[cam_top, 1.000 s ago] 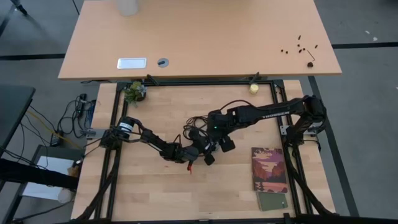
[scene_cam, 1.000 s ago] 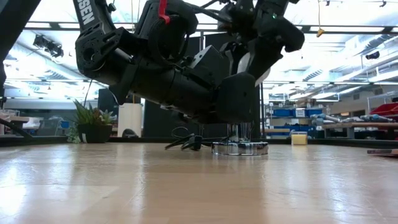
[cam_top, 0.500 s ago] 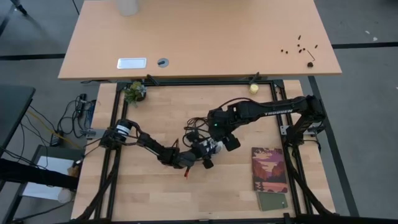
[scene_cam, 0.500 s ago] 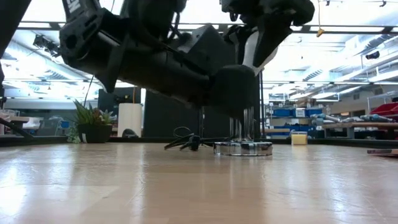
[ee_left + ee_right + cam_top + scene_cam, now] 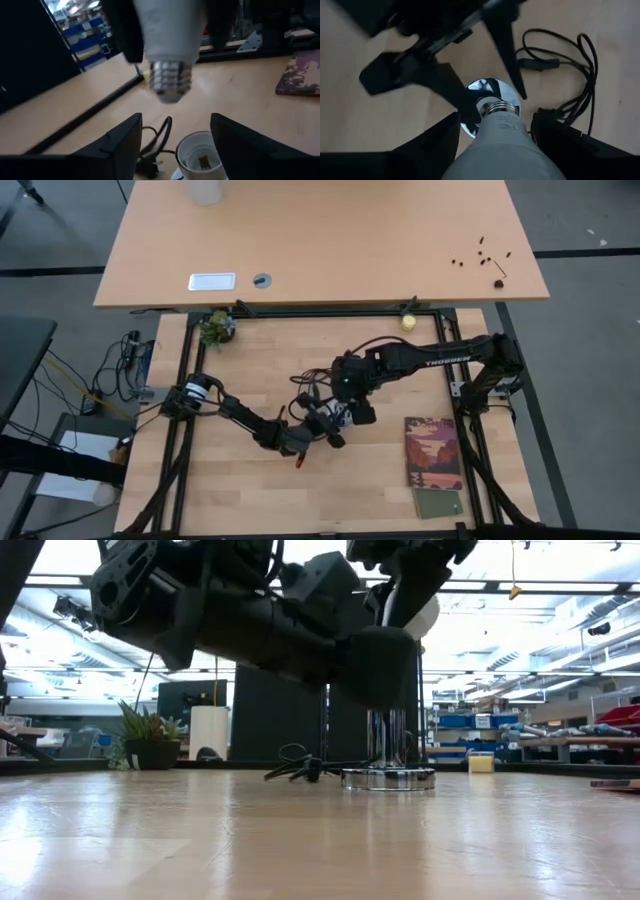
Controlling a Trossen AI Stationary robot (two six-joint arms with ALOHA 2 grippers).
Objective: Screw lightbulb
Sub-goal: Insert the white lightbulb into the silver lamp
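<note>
The lightbulb (image 5: 501, 145) hangs base-down in our right gripper (image 5: 495, 150), whose two dark fingers close on its white glass body, one on each side, so the threaded metal base stays free to enter the socket. In the right wrist view that base points almost straight at the round silver socket (image 5: 487, 102) on the wooden table (image 5: 230, 480), and we judge it to be held just above the opening, not yet threaded in. From the left wrist view the same bulb (image 5: 170, 40) shows its ribbed base apart from the white socket mouth (image 5: 199, 159) below it, with a clear gap between them. Our left gripper (image 5: 175, 142) reaches in low from the other side with its fingers spread, one on each side of the socket and holding nothing; we read this as a position for steadying the socket, so that it does not spin or slide while the bulb turns. The black cord (image 5: 565, 75) trails away from the socket in loose loops across the table. In the high view both arms meet near the table's middle, well apart from the booklet (image 5: 433, 452) lying toward the right side. The next move, as we judge it, is to lower the base squarely into the threads before turning.
</note>
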